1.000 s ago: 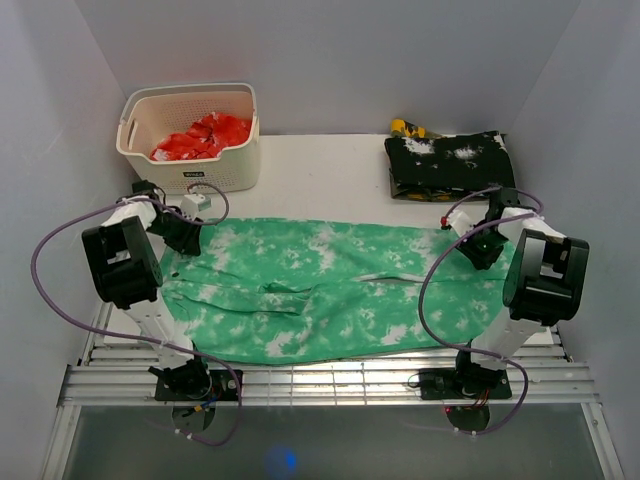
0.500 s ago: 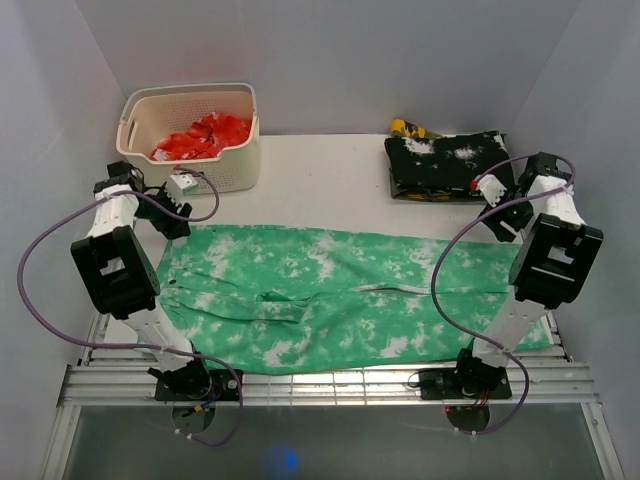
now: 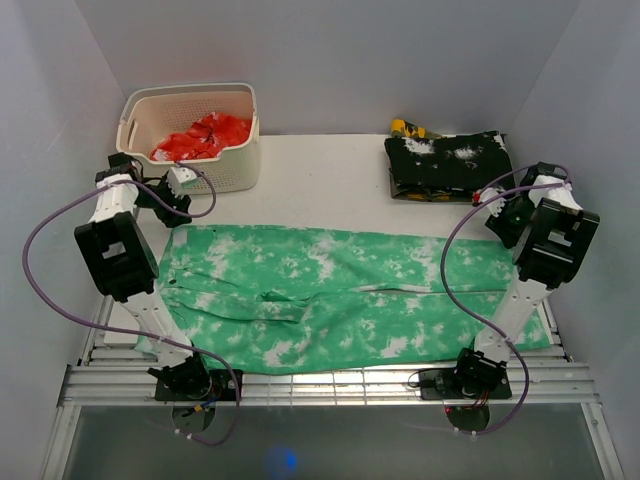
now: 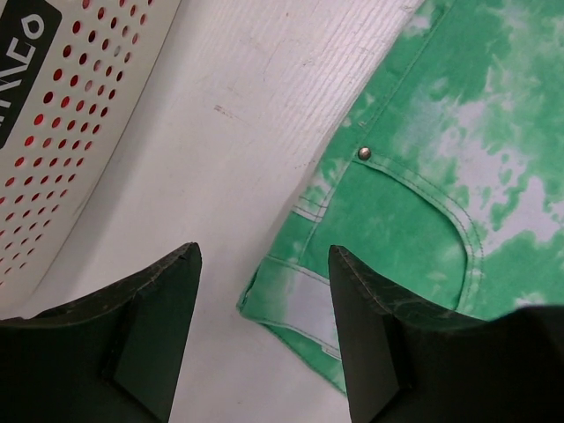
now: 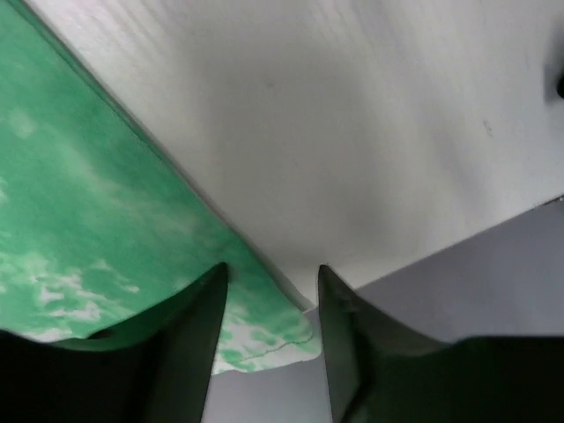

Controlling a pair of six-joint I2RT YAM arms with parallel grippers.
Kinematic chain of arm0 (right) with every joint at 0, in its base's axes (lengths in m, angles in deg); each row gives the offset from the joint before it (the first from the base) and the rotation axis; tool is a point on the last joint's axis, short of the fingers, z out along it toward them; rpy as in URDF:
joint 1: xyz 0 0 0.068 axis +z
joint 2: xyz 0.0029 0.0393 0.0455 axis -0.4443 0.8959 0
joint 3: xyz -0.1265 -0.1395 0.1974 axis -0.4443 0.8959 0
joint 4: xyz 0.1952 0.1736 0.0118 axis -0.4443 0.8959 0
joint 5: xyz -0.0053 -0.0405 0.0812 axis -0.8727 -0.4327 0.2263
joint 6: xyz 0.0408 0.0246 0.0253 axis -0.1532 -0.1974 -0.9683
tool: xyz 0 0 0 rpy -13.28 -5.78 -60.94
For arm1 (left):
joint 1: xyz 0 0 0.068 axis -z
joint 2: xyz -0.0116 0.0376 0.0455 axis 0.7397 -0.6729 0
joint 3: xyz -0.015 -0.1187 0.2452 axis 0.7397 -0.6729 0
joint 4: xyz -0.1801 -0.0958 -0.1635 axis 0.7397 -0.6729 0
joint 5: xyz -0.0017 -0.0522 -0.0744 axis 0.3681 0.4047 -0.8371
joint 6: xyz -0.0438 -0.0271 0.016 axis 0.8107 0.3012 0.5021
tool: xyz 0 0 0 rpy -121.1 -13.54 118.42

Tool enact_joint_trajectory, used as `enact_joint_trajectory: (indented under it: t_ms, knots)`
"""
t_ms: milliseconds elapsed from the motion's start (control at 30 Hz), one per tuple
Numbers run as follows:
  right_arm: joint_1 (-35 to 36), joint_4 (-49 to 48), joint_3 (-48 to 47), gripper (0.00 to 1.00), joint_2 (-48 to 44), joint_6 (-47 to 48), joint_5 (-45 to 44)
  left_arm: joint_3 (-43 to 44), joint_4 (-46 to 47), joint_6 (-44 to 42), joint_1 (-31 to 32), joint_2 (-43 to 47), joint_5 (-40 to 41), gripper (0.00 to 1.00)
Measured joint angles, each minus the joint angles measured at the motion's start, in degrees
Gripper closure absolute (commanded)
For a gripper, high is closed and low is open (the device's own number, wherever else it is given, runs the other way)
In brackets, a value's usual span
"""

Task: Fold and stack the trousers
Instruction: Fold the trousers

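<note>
**Green trousers flat on the table, both claws empty**

So the trousers (image 3: pixel 320 290) are spread out flat across the near half of the table (image 3: pixel 320 180), waist end on the left, legs running off to the right. Not folded at all.

The left claw (image 3: pixel 170 197) hangs over the far waist corner, wide open, nothing in it. Its wrist camera shows the pocket rivet (image 4: pixel 365 153) below.

The right claw (image 3: pixel 503 212) is over the far leg end, also spread apart and holding nothing.

Behind the waist there's a white basket (image 3: pixel 215 175) with red cloth (image 3: pixel 203 135) in it. A folded black garment (image 3: pixel 450 165) sits at the far right.
</note>
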Motion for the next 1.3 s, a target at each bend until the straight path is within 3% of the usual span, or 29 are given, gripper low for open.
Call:
enact_joint_trajectory:
  t_ms: [33, 167, 233, 500, 600, 633, 867, 1033, 1300]
  knots:
    - [0.1, 0.3, 0.1, 0.65, 0.0, 0.3, -0.1, 0.8, -0.5, -0.8, 0.0, -0.9, 0.0, 0.31]
    - [0.4, 0.3, 2.4, 0.87, -1.1, 1.4, -0.3, 4.0, -3.2, -4.1, 0.0, -4.5, 0.2, 0.33]
    - [0.5, -0.7, 4.2, 0.92, -2.3, 1.8, -0.3, 5.3, -4.5, -5.7, 0.0, -6.5, 0.3, 0.33]
    - [0.8, -1.8, 6.2, 0.92, -3.4, 10.2, -1.2, 6.9, -6.1, -9.7, 0.2, -12.7, 2.8, 0.33]
    - [0.8, -2.0, 6.6, 0.92, -3.6, 11.7, -1.6, 6.9, -6.5, -11.1, 0.4, -13.7, 3.5, 0.39]
    - [0.9, -2.1, 6.7, 0.92, -3.7, 12.2, -1.9, 6.9, -6.9, -11.6, 0.4, -13.7, 3.6, 0.51]
    - [1.1, -2.3, 6.6, 0.92, -3.8, 11.0, -2.3, 7.4, -10.1, -12.7, 0.6, -13.7, 3.8, 1.0]
    - [0.8, -1.8, 3.3, 0.92, -3.0, 7.5, -0.6, 8.0, -7.2, -6.7, 0.8, -13.7, 3.5, 1.0]
    - [1.1, -1.4, -9.3, 0.92, -2.9, 3.5, 4.9, 8.2, 6.5, 7.8, 1.9, -10.1, 2.1, 1.0]
